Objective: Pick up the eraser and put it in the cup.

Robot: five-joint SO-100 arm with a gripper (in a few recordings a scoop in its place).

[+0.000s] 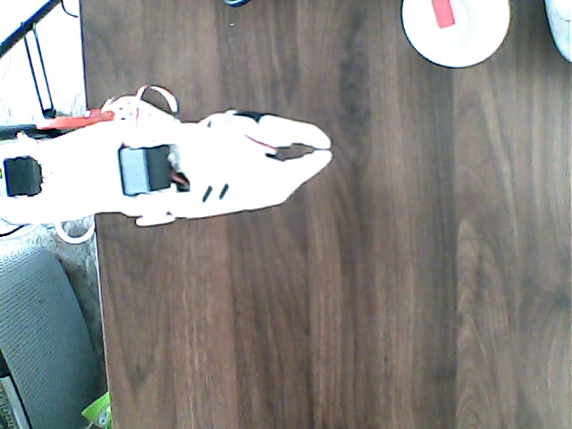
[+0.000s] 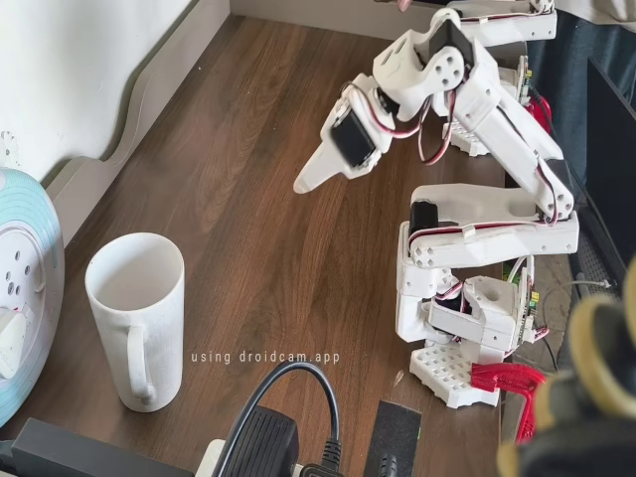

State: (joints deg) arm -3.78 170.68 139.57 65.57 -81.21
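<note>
The white cup (image 1: 466,45) stands at the table's top right in the overhead view, partly cut by the picture's edge. The small red eraser (image 1: 442,12) lies inside it. In the fixed view the same cup (image 2: 139,318) is a tall white mug with a handle, at the lower left. My white gripper (image 1: 327,152) hovers over the bare wood left of the cup and well apart from it. Its fingers meet at the tips with nothing between them. In the fixed view the gripper (image 2: 304,184) points down and left, raised above the table.
A bluish-white round object (image 2: 20,298) stands at the left edge beside the cup, also seen at the corner (image 1: 561,27). A black power adapter with a cable (image 2: 278,437) lies at the front. The arm's base (image 2: 467,328) is clamped with a red clamp (image 2: 507,383).
</note>
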